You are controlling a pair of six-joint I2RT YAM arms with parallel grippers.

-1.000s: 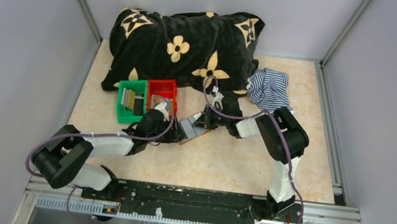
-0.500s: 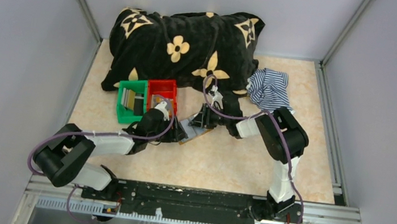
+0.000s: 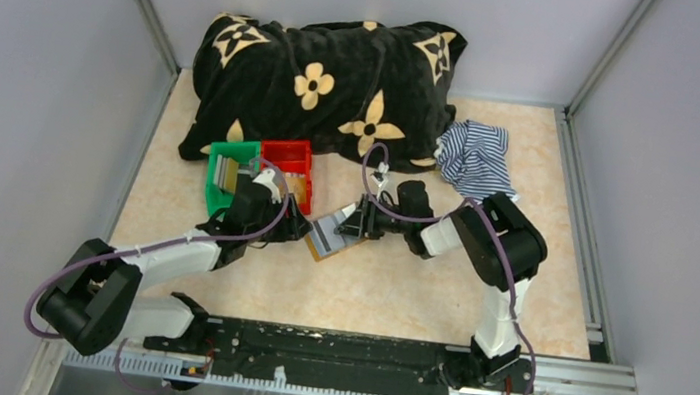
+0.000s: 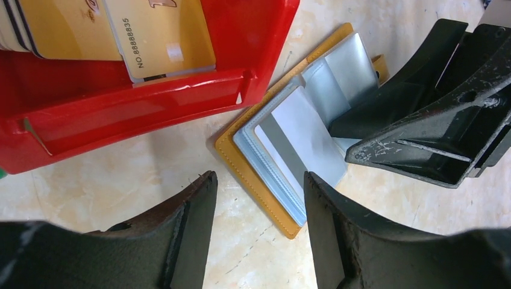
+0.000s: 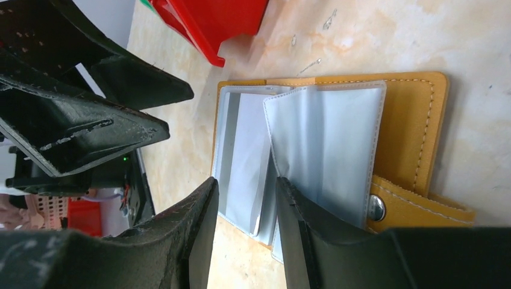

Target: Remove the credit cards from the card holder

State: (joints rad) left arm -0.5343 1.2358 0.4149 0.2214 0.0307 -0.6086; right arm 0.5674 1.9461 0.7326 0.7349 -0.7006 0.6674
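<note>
At the left of the cream marbled tabletop [image 3: 396, 284] sits a small green plastic bin [image 3: 234, 148] holding some flat things too small to make out. A matching red plastic bin [image 3: 302, 161] stands against its right side. The left wrist view shows two yellowish credit cards [image 4: 163, 36] lying inside the red bin, one overlapping the other, the upper one printed with a row of digits. The left gripper [image 4: 260, 180] hangs just in front of that bin, its two black fingers well apart with nothing between them. Under the gap are bare table and a corner of the card holder. This small tan-orange bifold card holder [image 5: 410, 126] lies open and flat on the table just right of the red bin, its clear grey-blue plastic sleeves fanned up. A whitish credit card with a grey stripe [image 4: 298, 135] sits in the uppermost sleeve. The right gripper [image 5: 246, 180] is low over the sleeves, its jaws parted, one fingertip on each side of a sleeve's edge without pinching it. The holder's little tab with a round metal snap stud [image 5: 376, 208] lies just beside the right-hand finger. Farther right a crumpled blue-and-white striped cloth [image 3: 472, 155] rests on the table. A black plush blanket with cream flower shapes [image 3: 321, 73] is heaped along the back.
</note>
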